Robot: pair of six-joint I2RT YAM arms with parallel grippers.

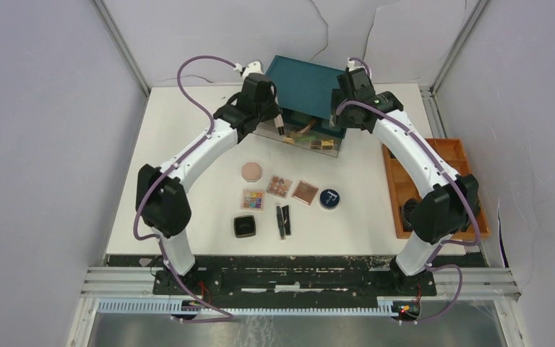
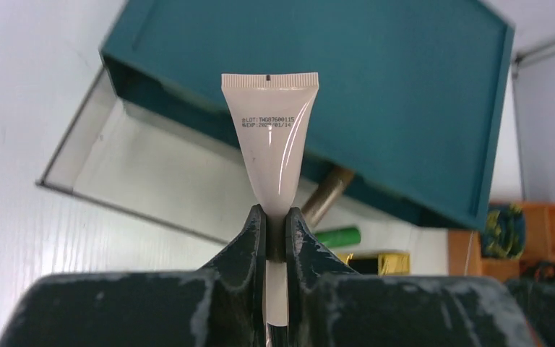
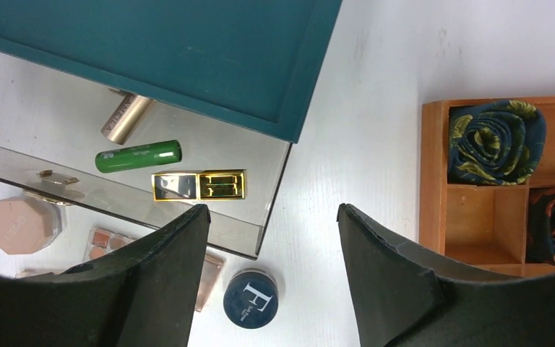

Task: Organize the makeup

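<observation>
Clamped the left gripper (image 2: 275, 220) on a cream tube (image 2: 271, 123) above the teal drawer box's (image 2: 376, 87) pulled-out drawer (image 2: 152, 181), held the right gripper (image 3: 272, 213) apart and empty near the box's front corner, and probably needed to sink low and flat into that drawer before letting go.

Both arms are reaching fwd w/ elbows out, L arm (image 1: 202, 148) & R arm (image 1: 412, 148) bending inward at far end, L jaws pinching a white tube (image 2: 271, 137), R jaws gaping wide, gripping nothing.
</observation>
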